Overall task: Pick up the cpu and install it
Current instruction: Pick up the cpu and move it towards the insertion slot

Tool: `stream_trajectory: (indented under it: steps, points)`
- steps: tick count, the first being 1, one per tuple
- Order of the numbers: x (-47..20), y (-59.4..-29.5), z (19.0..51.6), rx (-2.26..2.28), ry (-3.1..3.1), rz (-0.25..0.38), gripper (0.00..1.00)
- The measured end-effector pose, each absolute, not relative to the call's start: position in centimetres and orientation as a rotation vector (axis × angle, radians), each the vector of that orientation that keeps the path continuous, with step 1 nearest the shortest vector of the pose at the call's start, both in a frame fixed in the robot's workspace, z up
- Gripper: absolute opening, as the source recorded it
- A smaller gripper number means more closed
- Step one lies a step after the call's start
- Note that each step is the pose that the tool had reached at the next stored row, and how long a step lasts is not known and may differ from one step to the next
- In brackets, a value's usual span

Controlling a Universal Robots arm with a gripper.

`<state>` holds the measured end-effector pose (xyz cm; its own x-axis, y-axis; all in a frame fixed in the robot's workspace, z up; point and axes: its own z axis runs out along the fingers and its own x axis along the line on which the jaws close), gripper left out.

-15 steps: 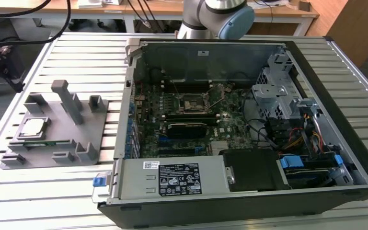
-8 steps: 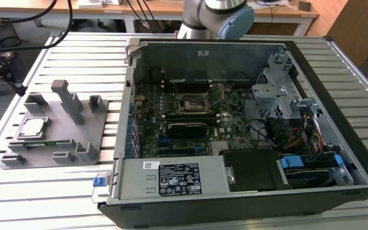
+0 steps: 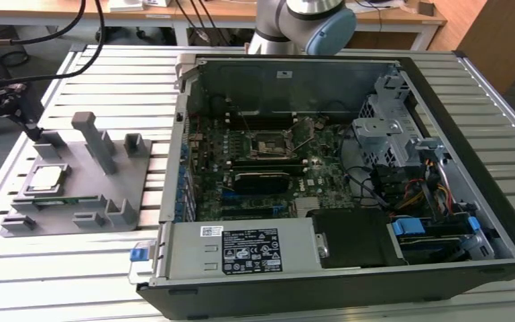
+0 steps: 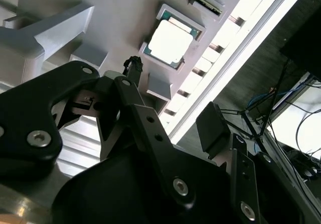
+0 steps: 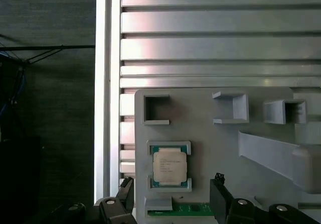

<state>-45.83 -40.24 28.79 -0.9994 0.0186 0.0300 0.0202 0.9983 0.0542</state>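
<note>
Currently, the claw stands partly open and holds nothing. In both wrist views its two black fingers are spread well apart, both off to one side of the cpu.

The cpu lies flat, silver top upward, in a square recess of a grey fixture plate. In the second wrist view the cpu sits in the same recess, with its green border showing around the metal top. There the claw is apart from it, with one fingertip over the plate near the recess.

A narrow green memory stick lies in a slot just beside the cpu recess.

In the exterior view, the fixture plate rests on the slatted metal worktop at the exterior view's left. The cpu and the memory stick are seated in it. The claw hangs near the plate's far edge, clear of the cpu.

At the exterior view's right, an open computer case lies on its side on the worktop. Its motherboard faces up, and the black-framed socket is well apart from the cpu. The arm's base stands beyond the case.
</note>
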Motion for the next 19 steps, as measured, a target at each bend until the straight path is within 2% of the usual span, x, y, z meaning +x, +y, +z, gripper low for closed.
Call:
stream_trajectory:
  steps: [19]
  points:
    - [-45.8, -40.6, 26.5, -0.014, -3.110, -0.081, 0.70]
